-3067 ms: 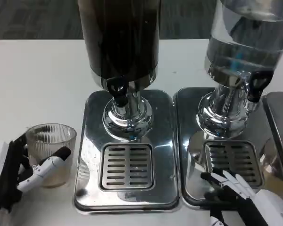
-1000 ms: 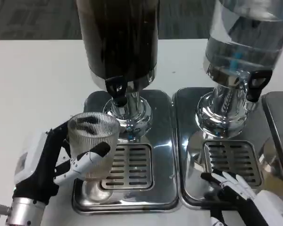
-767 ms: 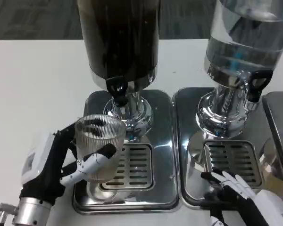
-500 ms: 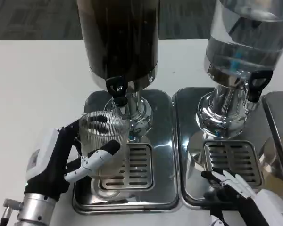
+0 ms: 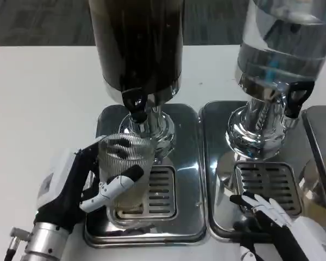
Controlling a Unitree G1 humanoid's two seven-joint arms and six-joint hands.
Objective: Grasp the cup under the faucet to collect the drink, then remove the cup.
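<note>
My left hand (image 5: 81,187) grips a ribbed clear glass cup (image 5: 126,171) and holds it over the left side of the slotted grate (image 5: 152,190) on the steel drip tray (image 5: 190,163). The cup looks empty and sits just below and in front of the black faucet (image 5: 136,104) of the dark drink dispenser (image 5: 137,43). My right hand (image 5: 277,220) rests at the bottom right on the neighbouring tray, fingers spread, holding nothing.
A second dispenser (image 5: 285,49) with clear liquid and its own black tap (image 5: 295,98) stands at right on a second steel tray (image 5: 217,179). White table (image 5: 38,98) extends to the left.
My left hand has lifted the cup from the table left of the tray and carried it rightward onto the grate area under the dark dispenser's faucet. The right hand has barely moved.
</note>
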